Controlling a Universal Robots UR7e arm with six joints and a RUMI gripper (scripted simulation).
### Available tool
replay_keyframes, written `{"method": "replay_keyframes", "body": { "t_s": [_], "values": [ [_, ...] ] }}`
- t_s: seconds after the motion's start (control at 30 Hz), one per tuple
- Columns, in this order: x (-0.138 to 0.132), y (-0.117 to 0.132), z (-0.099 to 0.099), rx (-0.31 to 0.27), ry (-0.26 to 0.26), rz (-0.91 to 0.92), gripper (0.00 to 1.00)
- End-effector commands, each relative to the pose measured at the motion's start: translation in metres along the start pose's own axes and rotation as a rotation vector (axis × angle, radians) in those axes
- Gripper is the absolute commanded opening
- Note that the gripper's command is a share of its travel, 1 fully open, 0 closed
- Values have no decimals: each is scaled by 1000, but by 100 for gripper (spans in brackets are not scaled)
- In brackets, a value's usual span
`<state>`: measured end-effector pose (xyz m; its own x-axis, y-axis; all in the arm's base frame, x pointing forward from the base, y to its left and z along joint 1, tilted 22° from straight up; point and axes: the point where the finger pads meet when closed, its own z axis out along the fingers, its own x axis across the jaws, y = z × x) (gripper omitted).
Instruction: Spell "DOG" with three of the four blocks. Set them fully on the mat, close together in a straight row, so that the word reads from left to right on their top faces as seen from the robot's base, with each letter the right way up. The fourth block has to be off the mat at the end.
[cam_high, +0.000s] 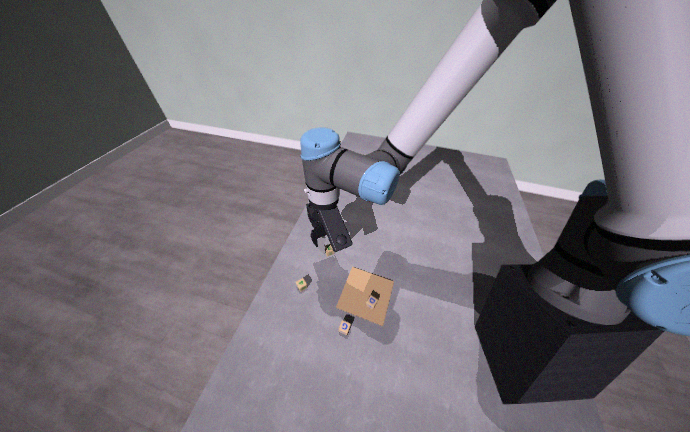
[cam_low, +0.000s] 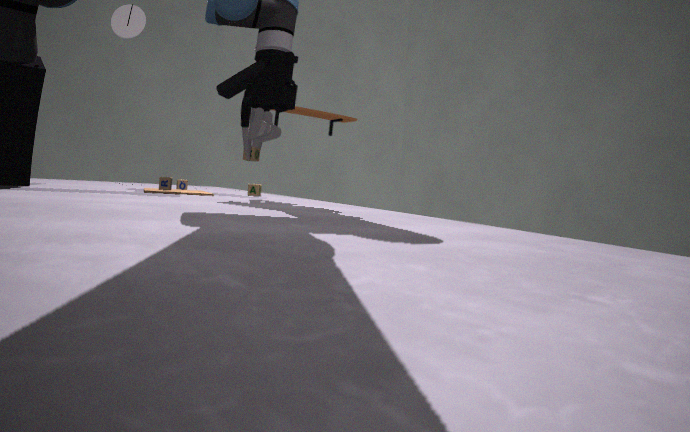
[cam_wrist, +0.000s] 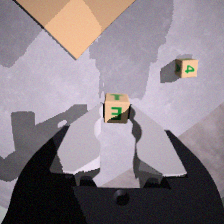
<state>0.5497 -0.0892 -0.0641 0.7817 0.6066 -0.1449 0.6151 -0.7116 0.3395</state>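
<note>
My gripper (cam_high: 325, 247) (cam_low: 251, 151) (cam_wrist: 115, 105) is shut on a block (cam_high: 329, 250) (cam_low: 251, 154) (cam_wrist: 116, 109) and holds it above the table beyond the mat. In the wrist view this block shows a green E and a green I; the exterior view shows a green O on its side. The orange mat (cam_high: 354, 300) (cam_low: 178, 192) (cam_wrist: 75, 30) carries a block (cam_high: 372, 300) (cam_low: 164, 183) with a blue D on top. The G block (cam_high: 344, 326) (cam_low: 182, 184) stands off the mat, close to its edge. Another block (cam_high: 301, 283) (cam_low: 254, 190) (cam_wrist: 187, 68) lies off the mat, with a green 4 up and an A on a side.
The robot's base stands on a black pedestal (cam_high: 560, 335) (cam_low: 17, 122) on the mat's other side. The 4 block is near the table's long edge. A wooden wall shelf (cam_low: 323, 113) shows behind the gripper in the exterior view. Arm shadows cross the table.
</note>
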Motion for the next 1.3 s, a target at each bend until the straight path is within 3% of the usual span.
{"method": "replay_keyframes", "body": {
  "t_s": [0.0,1.27],
  "values": [
    [-1,1,1,-1,5,-139,5],
    [-9,12,10,-3,5,-1014,5]
  ]
}}
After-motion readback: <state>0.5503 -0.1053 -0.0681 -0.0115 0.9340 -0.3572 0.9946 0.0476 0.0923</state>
